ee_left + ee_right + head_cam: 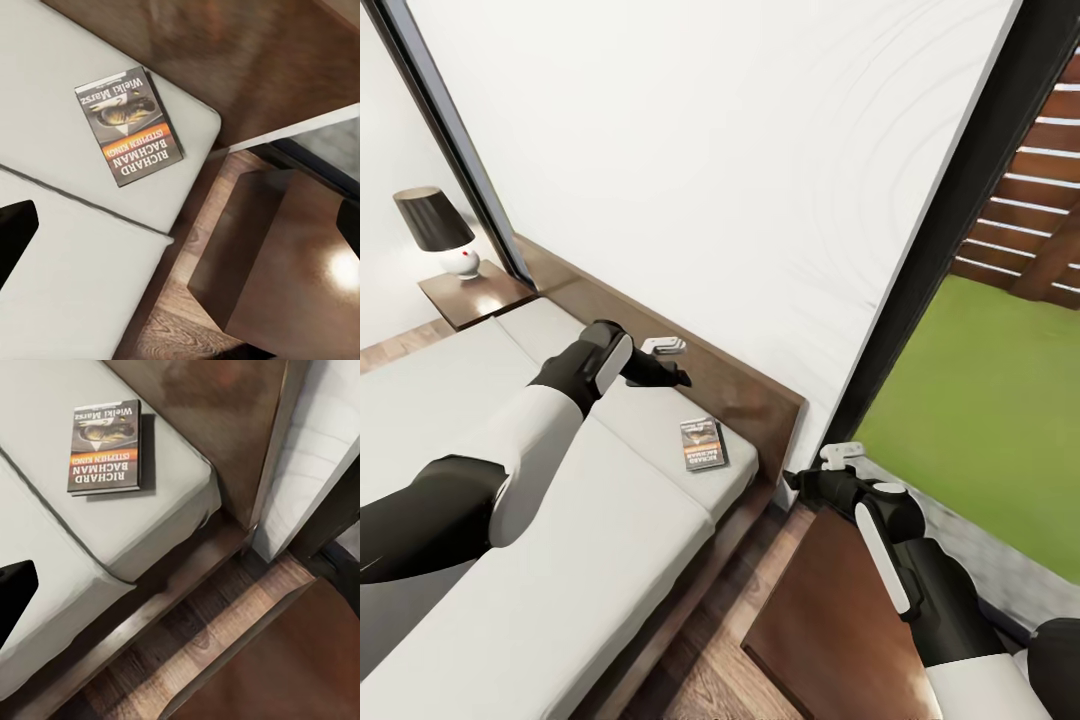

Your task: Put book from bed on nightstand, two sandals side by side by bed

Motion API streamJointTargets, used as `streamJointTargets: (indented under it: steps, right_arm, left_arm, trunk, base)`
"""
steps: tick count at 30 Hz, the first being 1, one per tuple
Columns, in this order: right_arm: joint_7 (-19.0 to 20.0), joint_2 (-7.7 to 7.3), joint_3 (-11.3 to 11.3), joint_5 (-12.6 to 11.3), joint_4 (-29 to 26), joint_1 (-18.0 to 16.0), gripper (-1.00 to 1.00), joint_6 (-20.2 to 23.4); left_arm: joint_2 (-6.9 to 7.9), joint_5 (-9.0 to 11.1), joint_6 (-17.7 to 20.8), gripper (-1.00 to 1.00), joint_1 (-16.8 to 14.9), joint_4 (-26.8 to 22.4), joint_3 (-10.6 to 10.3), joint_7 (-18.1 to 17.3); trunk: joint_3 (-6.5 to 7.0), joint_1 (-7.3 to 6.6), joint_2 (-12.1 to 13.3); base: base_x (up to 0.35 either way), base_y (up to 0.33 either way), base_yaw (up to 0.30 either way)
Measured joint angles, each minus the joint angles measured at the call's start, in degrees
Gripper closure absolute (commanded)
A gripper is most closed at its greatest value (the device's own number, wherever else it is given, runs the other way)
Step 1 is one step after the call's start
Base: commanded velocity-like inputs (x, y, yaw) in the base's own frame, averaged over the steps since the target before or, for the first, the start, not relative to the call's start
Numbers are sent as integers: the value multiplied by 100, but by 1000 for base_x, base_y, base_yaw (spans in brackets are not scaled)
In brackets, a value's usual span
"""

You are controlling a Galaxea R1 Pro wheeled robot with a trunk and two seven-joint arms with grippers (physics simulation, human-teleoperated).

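The book [702, 443] lies flat on the bed's pale mattress [560, 540], near the corner by the dark headboard [745, 398]. Its cover [129, 125] shows an orange band and white lettering, also clear in the right wrist view [105, 446]. My left gripper [665, 346] hovers open over the mattress, up and left of the book, holding nothing. My right gripper [842, 455] is open above the near nightstand [830, 610], just right of the bed's corner. That nightstand's glossy top [292, 277] sits beside the bed frame. The sandals are out of view.
A second nightstand [472, 293] with a dark-shaded lamp [435, 225] stands at the bed's far side. A white wall runs behind the headboard. Black-framed glass [960, 200] at the right looks onto lawn and fence. A strip of wood floor [187, 637] separates bed and near nightstand.
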Motion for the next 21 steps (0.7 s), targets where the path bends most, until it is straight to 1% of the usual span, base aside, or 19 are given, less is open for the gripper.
streamJointTargets:
  steps: [21]
  right_arm:
    - [0,-2,-15,0,4,0,-100,1]
  left_arm:
    - [-3,-1,2,-100,0,0,-3,-10]
  trunk:
    - [-188,0,0]
  base:
    - [0,0,0]
